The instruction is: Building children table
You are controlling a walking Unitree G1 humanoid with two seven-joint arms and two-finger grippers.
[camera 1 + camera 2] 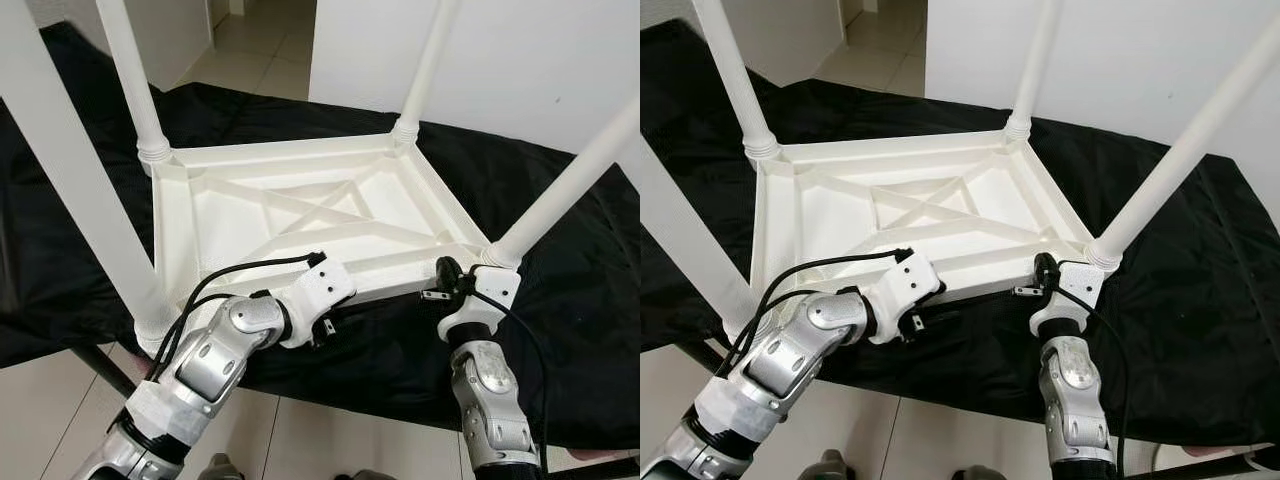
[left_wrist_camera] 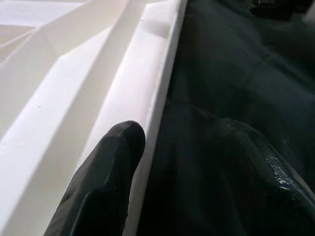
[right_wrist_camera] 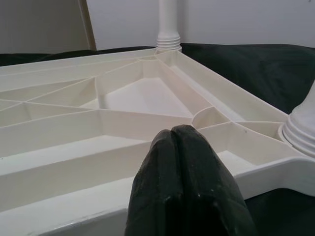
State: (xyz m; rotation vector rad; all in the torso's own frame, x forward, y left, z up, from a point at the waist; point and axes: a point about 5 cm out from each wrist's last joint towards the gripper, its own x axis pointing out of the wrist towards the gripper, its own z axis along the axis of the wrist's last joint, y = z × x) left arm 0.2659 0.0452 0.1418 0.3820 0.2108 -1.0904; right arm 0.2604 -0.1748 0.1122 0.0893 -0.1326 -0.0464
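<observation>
Upside down across the middle of the head views: white children's table [image 1: 300,215], ribbed underside up, resting on a black cloth [image 1: 560,260] that covers the surface beneath. Four white legs [image 1: 135,85] screwed into the corners, rising out of the top of the frame.

Lower left: left arm reaching in toward the near edge of the tabletop, left gripper [image 2: 162,147] parted astride that edge, one black finger [image 2: 106,182] lying on the white rim, the other finger [image 2: 256,182] down on the cloth side. Whether the fingers actually press on the rim cannot be told.

Lower centre-right: right arm reaching straight ahead, right gripper [image 3: 184,167] at the near right corner, just beside the base of the leg there [image 1: 560,195]. Fingers pressed together, tips touching, nothing between them, poised over the near rim with the crossed ribs beyond.

Bottom of frame: pale tiled floor [image 1: 330,440].
</observation>
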